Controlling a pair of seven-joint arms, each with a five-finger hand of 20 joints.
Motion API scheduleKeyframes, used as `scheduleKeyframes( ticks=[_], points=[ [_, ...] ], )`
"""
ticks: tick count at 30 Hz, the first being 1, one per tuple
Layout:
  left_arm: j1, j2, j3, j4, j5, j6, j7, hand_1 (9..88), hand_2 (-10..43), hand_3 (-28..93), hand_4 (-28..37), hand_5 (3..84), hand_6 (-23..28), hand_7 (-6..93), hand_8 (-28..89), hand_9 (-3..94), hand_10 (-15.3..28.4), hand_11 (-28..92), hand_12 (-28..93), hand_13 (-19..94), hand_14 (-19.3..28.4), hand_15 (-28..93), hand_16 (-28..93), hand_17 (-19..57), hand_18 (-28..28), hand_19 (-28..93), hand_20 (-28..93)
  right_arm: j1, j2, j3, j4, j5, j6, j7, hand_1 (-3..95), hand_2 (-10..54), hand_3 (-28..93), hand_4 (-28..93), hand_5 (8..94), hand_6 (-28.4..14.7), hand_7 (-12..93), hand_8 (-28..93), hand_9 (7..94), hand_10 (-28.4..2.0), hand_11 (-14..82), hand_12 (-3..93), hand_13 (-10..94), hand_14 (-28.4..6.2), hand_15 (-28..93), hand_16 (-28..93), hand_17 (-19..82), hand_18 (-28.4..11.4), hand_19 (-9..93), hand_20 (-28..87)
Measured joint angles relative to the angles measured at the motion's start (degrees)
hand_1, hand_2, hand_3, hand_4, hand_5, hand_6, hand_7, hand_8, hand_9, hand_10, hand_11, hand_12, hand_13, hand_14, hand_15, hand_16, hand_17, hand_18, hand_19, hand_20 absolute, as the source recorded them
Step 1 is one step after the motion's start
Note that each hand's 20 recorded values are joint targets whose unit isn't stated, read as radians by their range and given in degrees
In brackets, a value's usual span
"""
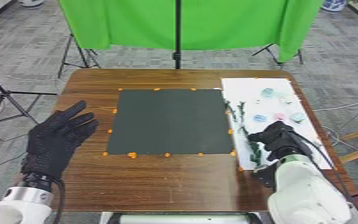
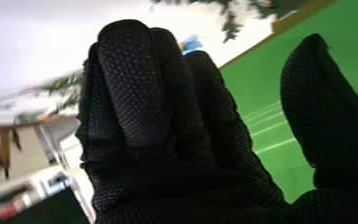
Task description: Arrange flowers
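In the head view my right hand (image 1: 280, 140) is low over the near part of the white sheet (image 1: 246, 89), beside green stems (image 1: 242, 114). Pale blue, pink and greenish blooms (image 1: 269, 93) lie farther up the sheet. Seen from the right wrist, the right hand (image 2: 171, 125) has straight fingers and a thumb standing apart, with nothing between them; blurred greenery (image 2: 231, 22) shows beyond. My left hand (image 1: 58, 135) is open at the table's left side, left of the dark square mat (image 1: 171, 121).
Small orange pieces (image 1: 132, 155) line the mat's edges on the brown wooden table (image 1: 175, 182). A green cloth (image 1: 193, 25) hangs on a stand behind the far edge. Tripods stand on the floor at the left and behind.
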Motion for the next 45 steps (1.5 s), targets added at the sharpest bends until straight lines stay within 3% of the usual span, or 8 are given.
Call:
scheduleKeyframes(
  ticks=[19,32,40,43,45],
  points=[
    [-0.4,0.19,0.81,0.00,-0.18,0.06,0.33,21.4,7.4,78,-23.1,41.0,11.8,13.1,-9,33.6,22.7,32,11,23,28.4,55,-12,-10.4,27.2,59,8,7.0,0.2,-11.6,6.4,-9.5,-8.7,3.6,32.0,-4.4,73,-21,58.8,-9.9,17,-12,65.8,-21.6,30.4,15.2,68,-14.5,68,10,33,-27.5,93,-8],
    [-0.5,1.02,1.26,0.16,-0.45,0.06,1.79,21.7,7.4,78,-22.7,41.3,11.7,12.5,-8,34.2,22.6,31,11,23,28.4,54,-11,-9.9,27.2,59,7,12.2,0.2,-20.1,9.5,-14.8,-15.3,4.6,33.5,-6.1,71,-21,61.6,-9.4,18,-12,66.4,-21.3,33.8,16.8,68,-14.0,68,11,33,-27.3,93,-8],
    [-1.1,2.01,1.66,0.59,-0.65,0.06,2.87,21.7,7.4,78,-22.8,41.3,11.8,12.4,-8,34.1,22.7,31,11,23,28.4,54,-11,-10.0,27.1,59,7,19.3,-0.2,-27.0,12.7,-15.9,-16.8,4.3,40.1,-9.3,72,-23,69.5,-5.6,25,-13,70.4,-18.0,41.5,18.7,70,-11.3,68,12,32,-25.2,93,-6],
    [-1.2,2.40,1.68,0.66,-0.72,0.06,3.33,21.5,7.5,78,-22.9,41.2,11.8,12.7,-8,33.9,22.8,32,11,23,28.4,55,-11,-10.2,27.1,59,7,20.7,-0.7,-27.6,13.9,-15.5,-16.5,3.6,45.7,-9.5,70,-26,71.9,-5.4,27,-1,71.8,-16.9,44.8,20.0,72,-10.3,68,13,33,-24.6,93,-4],
    [-1.3,2.63,1.68,0.70,-0.77,0.06,3.63,21.4,7.5,78,-22.9,41.2,11.9,12.8,-9,33.8,22.8,32,11,23,28.4,55,-11,-10.3,27.2,59,7,21.5,-0.9,-27.8,14.7,-15.5,-16.3,3.3,51.5,-9.5,68,-27,76.0,-4.3,29,2,76.1,-13.7,42.0,27.8,76,-9.0,67,15,34,-23.9,93,-2]
  ],
)
